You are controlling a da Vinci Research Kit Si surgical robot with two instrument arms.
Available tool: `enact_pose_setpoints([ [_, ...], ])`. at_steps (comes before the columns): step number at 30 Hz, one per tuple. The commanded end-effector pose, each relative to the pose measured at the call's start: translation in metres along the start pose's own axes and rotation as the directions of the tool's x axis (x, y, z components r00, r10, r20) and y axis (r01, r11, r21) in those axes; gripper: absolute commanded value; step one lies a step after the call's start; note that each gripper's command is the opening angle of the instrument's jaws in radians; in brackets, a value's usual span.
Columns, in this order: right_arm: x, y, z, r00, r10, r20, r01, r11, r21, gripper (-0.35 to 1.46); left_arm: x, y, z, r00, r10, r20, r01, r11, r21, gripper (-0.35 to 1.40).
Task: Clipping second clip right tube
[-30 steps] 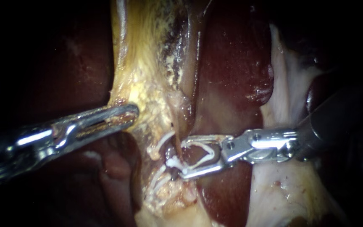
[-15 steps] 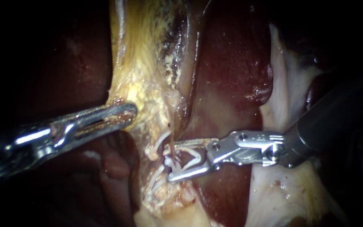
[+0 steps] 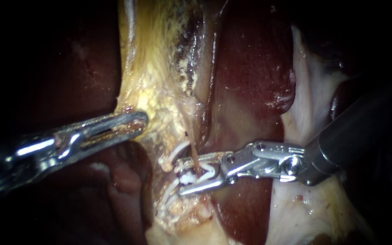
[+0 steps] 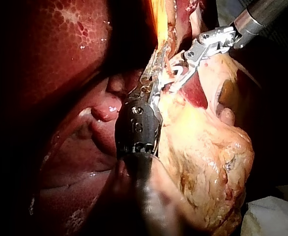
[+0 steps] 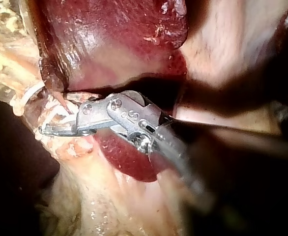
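My right instrument (image 3: pixel 180 177) comes in from the right, and its jaws carry a white clip (image 3: pixel 205 173). They have narrowed around a thin tan tube (image 3: pixel 192 152) that runs down from the pale yellow tissue (image 3: pixel 155 90). This is the right-hand one of the strands here. In the right wrist view the same jaws (image 5: pixel 53 129) are still apart, with the white clip between them. My left instrument (image 3: pixel 134 121) reaches in from the left, its jaws shut on the edge of the yellow tissue and holding it taut. The left wrist view shows those jaws (image 4: pixel 154 69) beside the right instrument (image 4: pixel 183 73).
Dark red liver (image 3: pixel 250 68) fills the background behind the tube. More white clips (image 3: pixel 174 153) sit on tissue just left of the jaws, with others lower down (image 3: pixel 166 197). Pale membrane (image 3: pixel 309 90) lies under the right shaft. A fatty yellow mass (image 4: pixel 208 157) lies beside the left shaft.
My right instrument slid left onto the thin tube and its jaws closed from wide apart to narrow, squeezing the white clip. The left instrument kept its hold and place.
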Motion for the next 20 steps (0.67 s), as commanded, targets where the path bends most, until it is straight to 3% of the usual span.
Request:
enact_pose_setpoints([
  [1, 0.0000, 0.0000, -0.0003, 1.000, 0.021, -0.006, -0.021, 1.000, -0.011, -0.30, 0.0000, 0.0001, 0.0000, 1.0000, 0.000, 0.000, 0.000, 1.000, -0.001, -0.35],
  [20, 0.0001, 0.0000, -0.0013, 0.999, 0.048, -0.002, -0.048, 0.999, -0.020, -0.35, -0.0001, 0.0009, 0.0002, 1.0000, 0.000, 0.004, 0.000, 1.000, -0.008, -0.35],
])
